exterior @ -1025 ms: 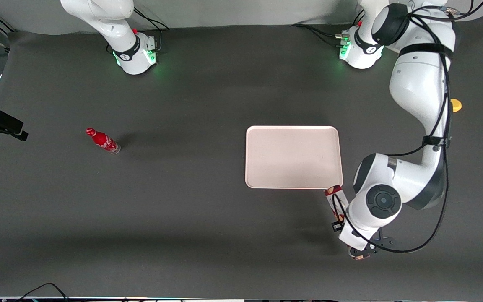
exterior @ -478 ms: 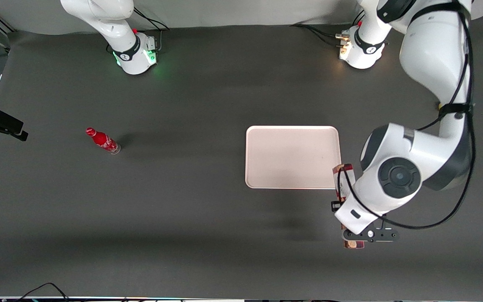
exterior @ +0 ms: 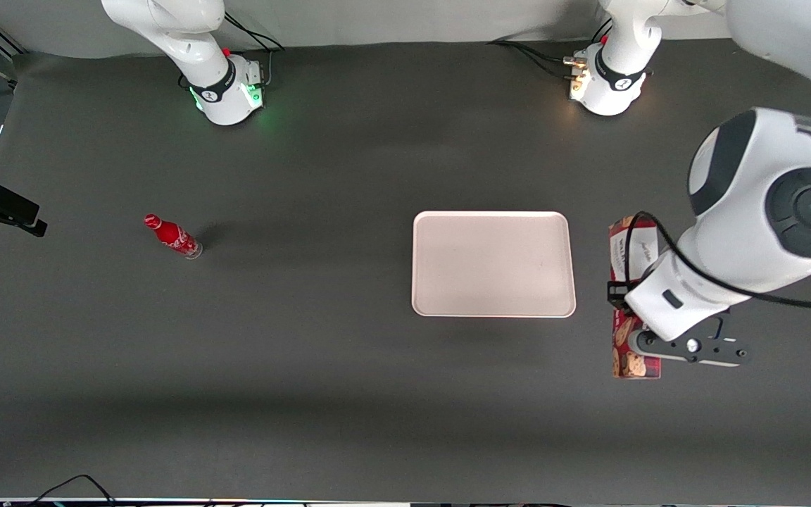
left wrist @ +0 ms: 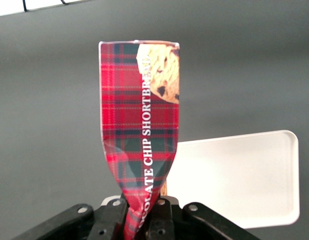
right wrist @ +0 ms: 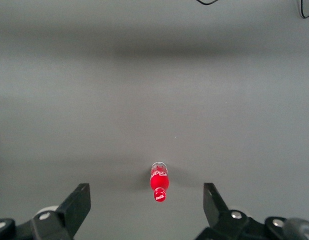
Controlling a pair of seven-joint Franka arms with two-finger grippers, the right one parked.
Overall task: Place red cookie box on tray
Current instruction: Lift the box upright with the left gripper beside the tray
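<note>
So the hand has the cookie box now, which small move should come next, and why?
Probably a sideways carry toward the tray. The hand is shut on the red cookie box, pinching it near its middle, and the front view shows the box beside the tray, toward the working arm's end of the table, with dark table between them. No part of the box lies over the tray yet, so lowering now would miss it.

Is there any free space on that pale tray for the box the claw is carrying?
Yes. The tray is bare from rim to rim. The claw holds the box beside the tray's edge toward the working arm's end. The only crowding is there, around box and arm. Between tray and bottle the table is open.
</note>
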